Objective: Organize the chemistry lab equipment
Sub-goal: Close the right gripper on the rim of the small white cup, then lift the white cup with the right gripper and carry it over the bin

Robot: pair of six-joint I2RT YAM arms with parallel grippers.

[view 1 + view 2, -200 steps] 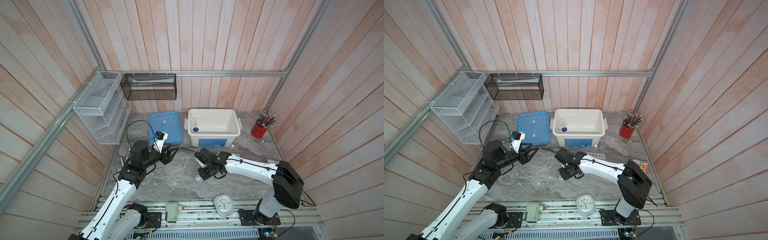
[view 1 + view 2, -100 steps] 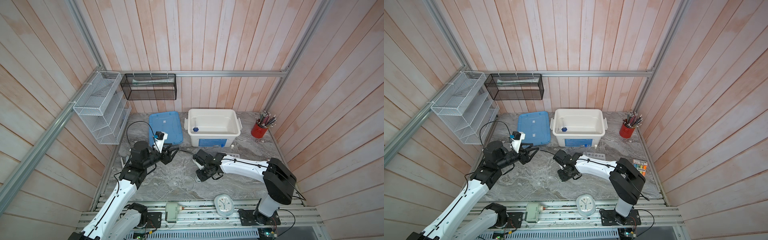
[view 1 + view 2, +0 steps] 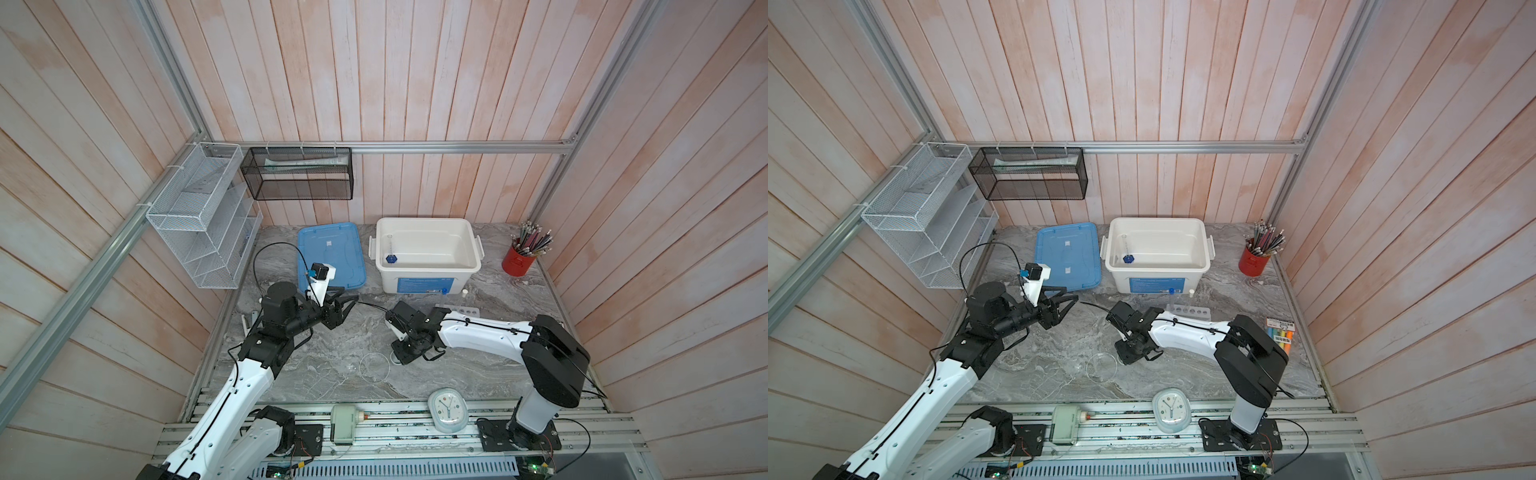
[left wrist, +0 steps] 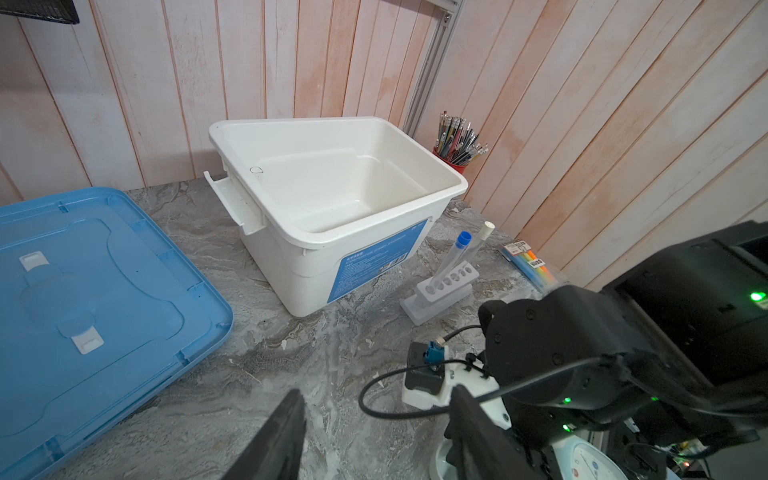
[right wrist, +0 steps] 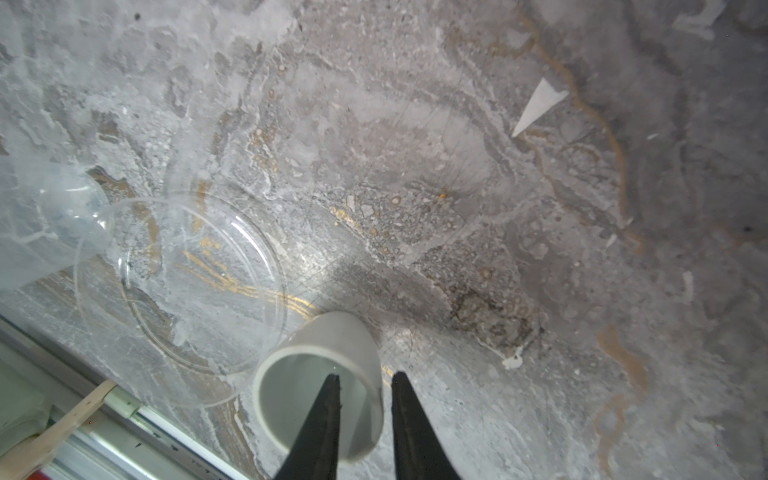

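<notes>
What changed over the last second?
The right gripper moved slightly down and narrowed its jaws around the wall of the small white bowl, one finger inside, one outside; no firm grip visible yet. The left gripper stays open and still; rack and glass dish unmoved.

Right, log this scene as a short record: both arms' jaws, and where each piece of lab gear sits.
left gripper: jaws open, empty, above the table
right gripper: jaws slightly open, astride the wall of the small white bowl, one inside, one outside
clear round dish: on the table, beside the bowl
rack: beside the white bin, holding the blue-capped tube and white-capped tube
blue-based cylinder: inside the bin
blue lid: off, flat on the table beside the bin
</notes>
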